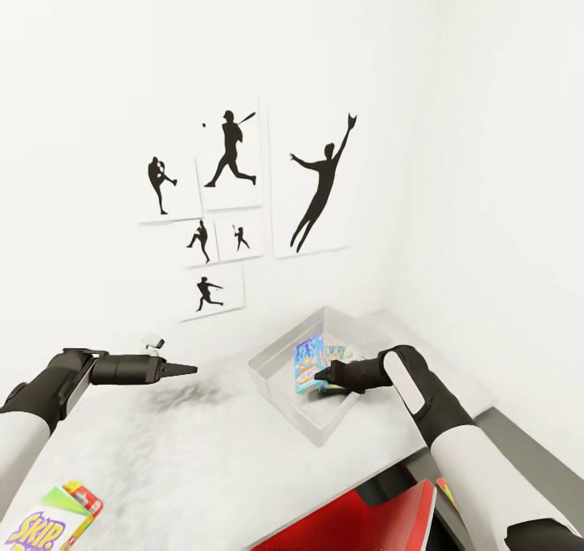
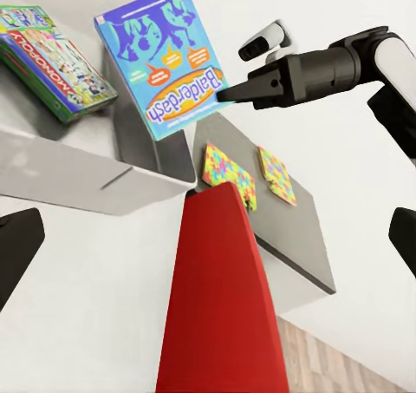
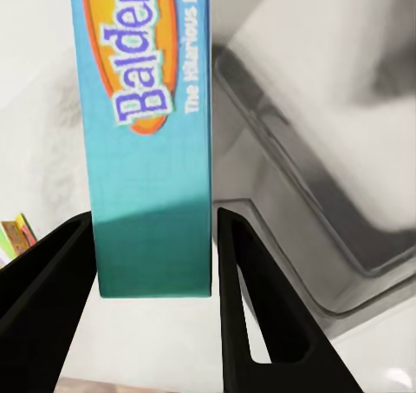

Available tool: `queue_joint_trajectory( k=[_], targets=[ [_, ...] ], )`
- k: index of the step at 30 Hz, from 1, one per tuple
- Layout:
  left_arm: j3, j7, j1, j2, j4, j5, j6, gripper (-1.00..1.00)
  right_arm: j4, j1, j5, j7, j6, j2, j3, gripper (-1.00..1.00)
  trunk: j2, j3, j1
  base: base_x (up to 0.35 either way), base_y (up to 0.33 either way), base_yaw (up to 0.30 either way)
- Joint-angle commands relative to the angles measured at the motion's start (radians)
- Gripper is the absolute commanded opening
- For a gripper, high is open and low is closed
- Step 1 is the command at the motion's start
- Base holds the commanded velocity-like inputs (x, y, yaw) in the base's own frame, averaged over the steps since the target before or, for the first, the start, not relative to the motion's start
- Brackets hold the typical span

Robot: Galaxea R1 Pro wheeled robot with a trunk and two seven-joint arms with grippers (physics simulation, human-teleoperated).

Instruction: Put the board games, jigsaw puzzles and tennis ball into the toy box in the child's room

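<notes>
We have the Balderdash board game [image 1: 309, 362] pinched between the two fingers of our right gripper [image 1: 323, 378], standing on edge over the clear toy box [image 1: 276, 389] that sits on the white table [image 1: 203, 454] near the corner of the room. In the right wrist view the teal edge of the box [image 3: 152, 150] runs straight down between the black fingers [image 3: 251, 306], so the hold looks square, with the toy box wall [image 3: 286, 150] just beside it. In the left wrist view a green Monopoly box [image 2: 52, 59] already lies inside the toy box, and two jigsaw puzzles [image 2: 230, 176] rest flat on the lower grey surface by the red chair. Our left gripper [image 1: 185, 368] hovers above the table well apart from the toy box; its tip looks drawn to a point in the head view, but we cannot tell for certain how its jaws stand. To do this step well, we judge that we should lower the game until its bottom edge is well below the rim, tilt it toward the open floor of the toy box rather than onto the Monopoly box, and only then let go, so it falls flat and leaves room. A Skip-Bo box [image 1: 45, 527] waits at the near edge of the table for later.
</notes>
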Motion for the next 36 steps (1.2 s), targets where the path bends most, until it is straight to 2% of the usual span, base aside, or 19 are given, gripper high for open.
queue_joint_trajectory(
  k=[1,20,23,28,36],
  targets=[
    [-0.008,0.0,-0.001,0.002,0.0,0.01,0.011,1.0,-0.001,-0.001,0.009,0.011,0.002,-0.001,0.002,-1.0,-0.003,-0.004,0.001,0.0,0.0,0.0],
    [-0.006,0.0,-0.001,0.003,0.0,0.01,0.011,1.0,-0.001,-0.026,0.01,0.016,0.002,-0.004,0.004,-1.0,-0.003,-0.035,0.001,0.0,0.0,0.0],
    [-0.006,0.0,-0.001,0.003,0.0,0.01,0.011,1.0,-0.003,-0.027,0.011,0.016,0.002,-0.004,0.014,-1.0,-0.003,-0.04,0.001,0.0,0.0,0.0],
    [-0.006,0.0,-0.001,0.003,0.0,0.01,0.01,1.0,-0.01,-0.027,0.011,0.016,0.002,-0.005,0.036,-1.0,-0.003,-0.043,0.001,0.0,0.0,0.0],
    [-0.007,0.0,-0.001,0.003,0.0,0.01,0.01,1.0,-0.011,-0.027,0.009,0.016,0.002,-0.005,0.034,-1.0,-0.003,-0.044,0.001,0.0,0.0,0.0]
  ],
)
